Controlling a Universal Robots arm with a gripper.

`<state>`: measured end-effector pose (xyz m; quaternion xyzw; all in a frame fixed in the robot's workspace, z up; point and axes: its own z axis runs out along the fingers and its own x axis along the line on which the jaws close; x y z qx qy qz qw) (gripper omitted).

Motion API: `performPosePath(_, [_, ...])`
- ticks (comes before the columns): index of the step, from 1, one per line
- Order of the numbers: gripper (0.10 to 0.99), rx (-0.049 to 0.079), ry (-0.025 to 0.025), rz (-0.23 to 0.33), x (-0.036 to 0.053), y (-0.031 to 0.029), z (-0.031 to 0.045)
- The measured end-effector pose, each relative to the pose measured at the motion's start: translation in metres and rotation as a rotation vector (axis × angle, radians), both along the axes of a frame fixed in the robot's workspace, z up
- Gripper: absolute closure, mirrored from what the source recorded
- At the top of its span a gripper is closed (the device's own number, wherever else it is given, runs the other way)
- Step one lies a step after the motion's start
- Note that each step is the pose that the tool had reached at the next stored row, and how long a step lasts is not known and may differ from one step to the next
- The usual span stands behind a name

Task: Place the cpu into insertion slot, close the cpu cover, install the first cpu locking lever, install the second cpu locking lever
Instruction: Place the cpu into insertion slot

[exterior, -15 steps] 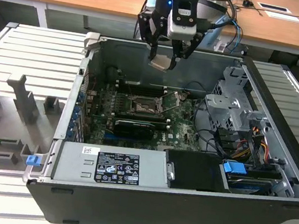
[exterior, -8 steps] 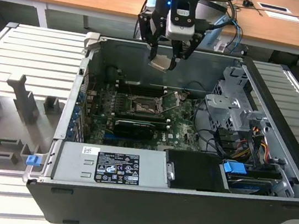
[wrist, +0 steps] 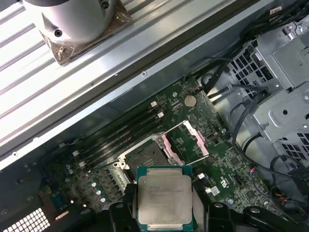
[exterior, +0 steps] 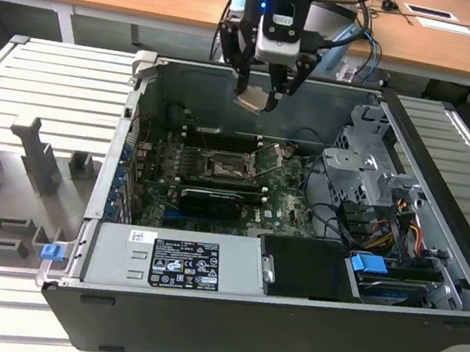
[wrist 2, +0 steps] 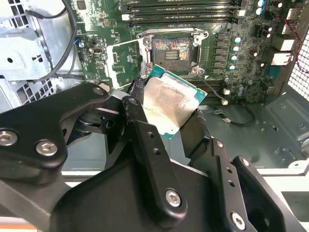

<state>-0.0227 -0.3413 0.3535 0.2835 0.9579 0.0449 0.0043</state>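
Black pincer (exterior: pixel 257 100) pinches the flat silver-topped square cpu (wrist 2: pixel 169 104) by its edges, likely sparing its contacts. Below it, the dark silver-rimmed insertion slot (wrist 2: pixel 171 52) lies uncovered.

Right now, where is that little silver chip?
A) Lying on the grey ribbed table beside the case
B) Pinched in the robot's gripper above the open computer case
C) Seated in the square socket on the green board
B: the cpu is clamped in the gripper up over the motherboard, while the insertion slot below lies bare with the cpu cover flipped open beside it.
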Motion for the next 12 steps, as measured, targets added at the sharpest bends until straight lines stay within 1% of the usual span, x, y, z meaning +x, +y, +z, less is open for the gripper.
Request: performPosePath(12, [0.545, 0.000, 0.0000, -0.139, 0.0000, 0.0000, -0.0024])
